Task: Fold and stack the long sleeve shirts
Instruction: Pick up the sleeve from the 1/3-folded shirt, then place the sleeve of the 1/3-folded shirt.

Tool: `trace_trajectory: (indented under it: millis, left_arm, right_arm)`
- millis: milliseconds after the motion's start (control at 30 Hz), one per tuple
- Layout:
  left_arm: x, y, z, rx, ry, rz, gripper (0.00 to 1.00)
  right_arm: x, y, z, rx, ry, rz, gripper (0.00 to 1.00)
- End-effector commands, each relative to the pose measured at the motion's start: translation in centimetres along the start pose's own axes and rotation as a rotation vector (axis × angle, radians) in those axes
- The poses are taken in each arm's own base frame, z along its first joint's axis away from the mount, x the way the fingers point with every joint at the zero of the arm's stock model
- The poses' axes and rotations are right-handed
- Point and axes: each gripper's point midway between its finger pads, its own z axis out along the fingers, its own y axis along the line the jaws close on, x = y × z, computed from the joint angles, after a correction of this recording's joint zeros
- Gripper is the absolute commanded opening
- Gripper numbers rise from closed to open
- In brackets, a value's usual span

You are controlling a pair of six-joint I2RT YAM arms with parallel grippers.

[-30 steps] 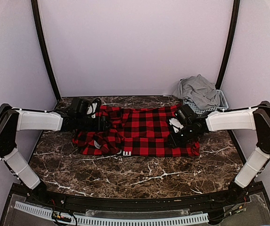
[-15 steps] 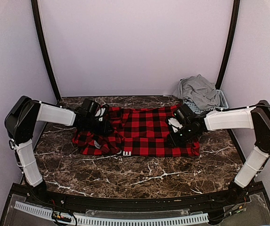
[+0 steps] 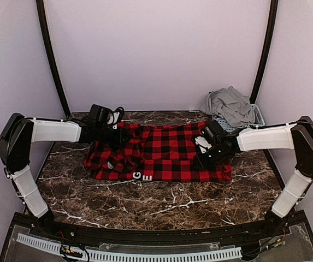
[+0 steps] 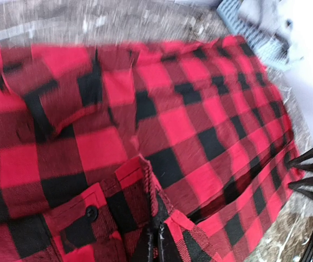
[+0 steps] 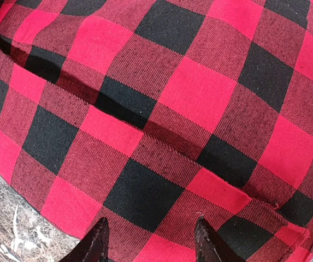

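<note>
A red-and-black checked long sleeve shirt (image 3: 164, 153) lies spread across the marble table, with white letters (image 3: 142, 176) at its front edge. My left gripper (image 3: 126, 138) is at the shirt's left part, shut on a raised fold of checked cloth (image 4: 151, 185) beside a buttoned cuff (image 4: 90, 212). My right gripper (image 3: 204, 157) hovers low over the shirt's right part, its fingers (image 5: 94, 243) apart with only flat cloth (image 5: 161, 109) below them. A grey long sleeve shirt (image 3: 230, 103) is heaped in the basket at the back right.
The pale blue slatted basket (image 3: 258, 115) stands in the back right corner, also at the top right of the left wrist view as the basket (image 4: 230, 13). Bare marble table (image 3: 161, 204) runs in front of the shirt. Lilac walls close in three sides.
My left gripper has gone from open to shut on the shirt's fold, and its arm shifted. The cloth at the left bunched up and a second white letter shows. The right arm stayed put.
</note>
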Motion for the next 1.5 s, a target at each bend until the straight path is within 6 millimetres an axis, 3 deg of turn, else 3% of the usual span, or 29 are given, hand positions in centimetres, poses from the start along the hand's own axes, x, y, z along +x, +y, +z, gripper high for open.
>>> trace_trajectory:
  millis: [0, 233, 367, 567, 700, 833, 967, 1133, 1233, 1467]
  left_arm:
    - [-8.1, -3.4, -5.7, 0.016, -0.264, 0.069, 0.00]
    - [-12.7, -6.4, -9.5, 0.065, -0.425, 0.191, 0.00]
    - [-13.6, -9.6, -10.8, 0.200, -0.472, 0.310, 0.00]
    - [-13.3, -14.0, -12.0, 0.439, -0.493, 0.458, 0.00]
    - [-11.5, -17.5, -12.9, 0.701, -0.458, 0.577, 0.00]
    - [-10.0, -18.9, -12.3, 0.854, -0.392, 0.613, 0.00]
    - [-8.0, -19.7, -9.4, 0.847, -0.305, 0.652, 0.00]
    - [-4.5, -20.5, -5.2, 0.810, -0.149, 0.691, 0.00]
    - [-2.2, -21.8, -4.0, 0.831, -0.090, 0.740, 0.00]
    - [4.1, -21.9, -0.9, 0.813, 0.104, 0.754, 0.06]
  right_arm:
    - [-0.8, 0.2, 0.0, 0.002, -0.032, -0.003, 0.50]
    - [-0.6, 0.0, 0.0, 0.014, -0.033, 0.000, 0.50]
    - [-0.7, 0.0, 0.0, 0.013, -0.035, 0.001, 0.50]
    - [-0.9, 0.1, 0.0, 0.011, -0.038, 0.004, 0.50]
    - [-0.8, 0.0, -0.1, 0.013, -0.037, 0.009, 0.50]
    - [-1.1, -0.5, -0.6, 0.041, -0.055, 0.027, 0.50]
    - [-1.2, -0.9, -1.4, 0.059, -0.075, 0.051, 0.51]
    - [-1.3, -3.1, -2.2, 0.107, -0.091, 0.119, 0.51]
    - [-1.4, -4.3, -2.9, 0.125, -0.109, 0.167, 0.51]
    - [-1.5, -5.9, -4.3, 0.163, -0.147, 0.235, 0.53]
